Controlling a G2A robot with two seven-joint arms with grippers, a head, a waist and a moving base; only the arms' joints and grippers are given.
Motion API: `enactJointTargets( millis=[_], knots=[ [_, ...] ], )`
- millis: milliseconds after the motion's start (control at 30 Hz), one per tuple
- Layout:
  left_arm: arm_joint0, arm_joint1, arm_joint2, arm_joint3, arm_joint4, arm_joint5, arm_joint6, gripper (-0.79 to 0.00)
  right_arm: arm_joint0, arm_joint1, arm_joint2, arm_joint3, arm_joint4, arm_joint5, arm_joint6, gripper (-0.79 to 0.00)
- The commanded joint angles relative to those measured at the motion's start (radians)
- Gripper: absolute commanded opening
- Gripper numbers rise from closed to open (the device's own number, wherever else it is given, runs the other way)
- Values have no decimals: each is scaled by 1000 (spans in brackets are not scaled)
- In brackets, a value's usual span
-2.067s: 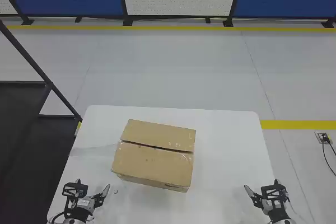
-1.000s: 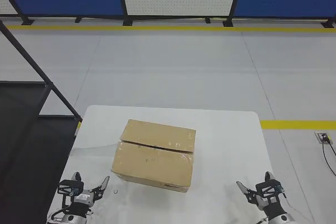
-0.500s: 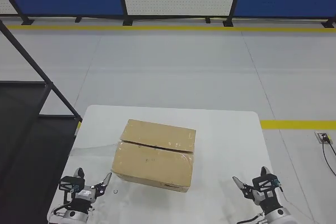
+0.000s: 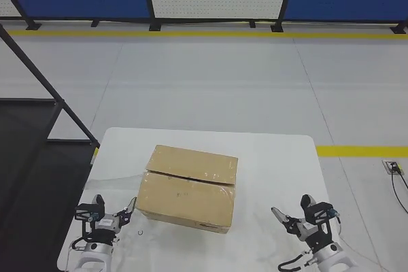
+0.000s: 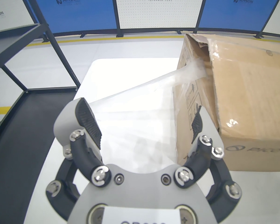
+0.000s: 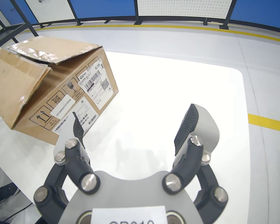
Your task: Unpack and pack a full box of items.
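Flagging snag risk at box [image 4: 188, 188]

Sitting mid-table [image 4: 279, 163], flaps [image 4: 194, 165] slightly lifted, clear tape [image 5: 140, 87] trailing off one corner. Holding left gripper [image 5: 140, 108] just beside that corner, right gripper [image 6: 133, 111] well apart, both spread wide, empty. Could catch tape or shove box askew if pushed from one side.

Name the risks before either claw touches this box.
1. The loose clear film trailing from the box corner could snag the open left claw.
2. The top flaps sit slightly lifted with torn edges; prying them may rip the cardboard or slide the box across the table.
3. The open right claw, facing the labelled side, might shove the box rather than steady it.
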Motion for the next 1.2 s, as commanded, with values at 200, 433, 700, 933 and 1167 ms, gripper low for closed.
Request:
enactJointTargets(
  millis=[200, 433, 700, 933, 1167],
  knots=[
    [1, 0, 0, 0, 1, -1, -1, 0, 1, 0, 0, 0, -5, 1, 2, 0],
    [-30, -6, 9, 12, -17, 9, -12, -533, 15, -4, -27, 10, 13, -12, 3, -640],
    [-63, -12, 22, 33, -28, -5, -12, -785, 26, -5, -34, 9, 25, -22, 6, -785],
    [-62, -13, 21, 33, -45, -8, -18, -785, 26, -5, -34, 9, 25, -22, 6, -785],
    [-138, -20, 44, 111, -61, -42, -24, -785, 35, -8, -47, 13, 58, -30, -1, -785]
  ],
)
